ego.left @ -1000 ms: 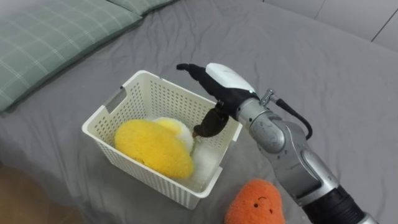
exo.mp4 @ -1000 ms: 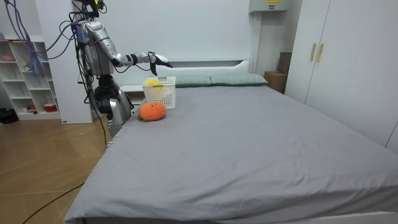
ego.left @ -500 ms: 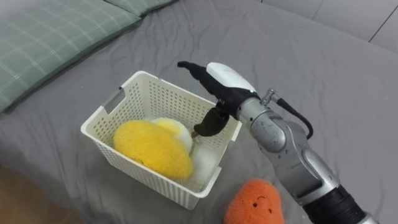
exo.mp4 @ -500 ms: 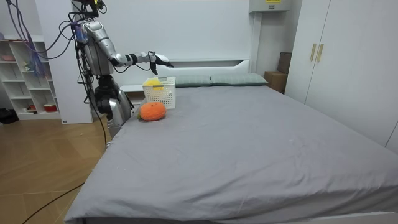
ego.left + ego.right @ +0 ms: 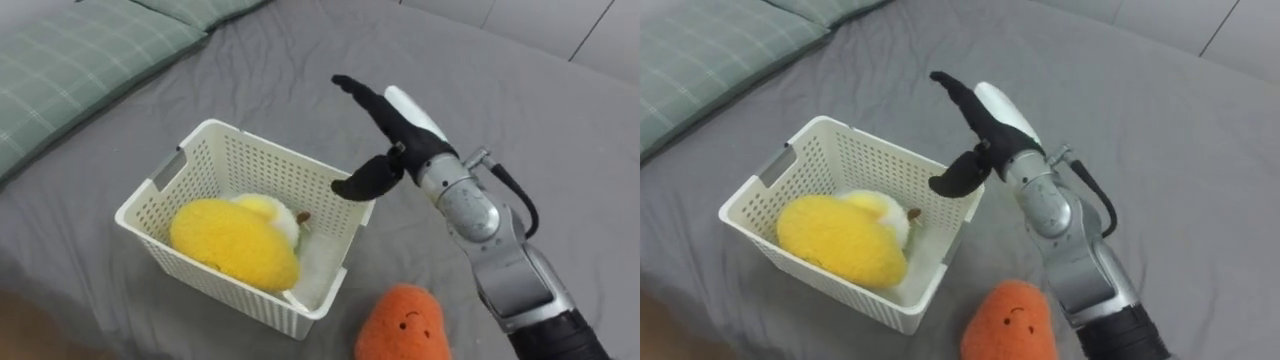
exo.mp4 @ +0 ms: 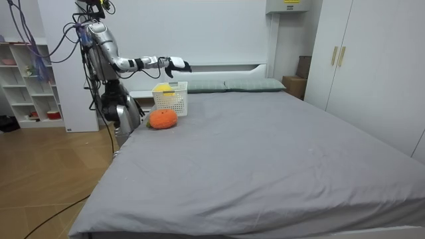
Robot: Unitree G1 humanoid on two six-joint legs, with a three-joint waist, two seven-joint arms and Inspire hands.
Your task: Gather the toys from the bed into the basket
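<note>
right hand (image 5: pixel 402 140) lifted above basket (image 5: pixel 238 137) | fingers spread, empty | orange toy (image 5: pixel 405 325) beside basket

no words, numbers or brand marks can be read in any view. high on the far wall in the room view, a white unit (image 6: pixel 285 8) carries a yellow sticker (image 6: pixel 290 1) at its top edge; whatever is printed on it is too small to tell. the one mark on the orange plush toy (image 5: pixel 403 330), lying near on the bed, is a small face of two dots and a curved mouth, not lettering.
</note>
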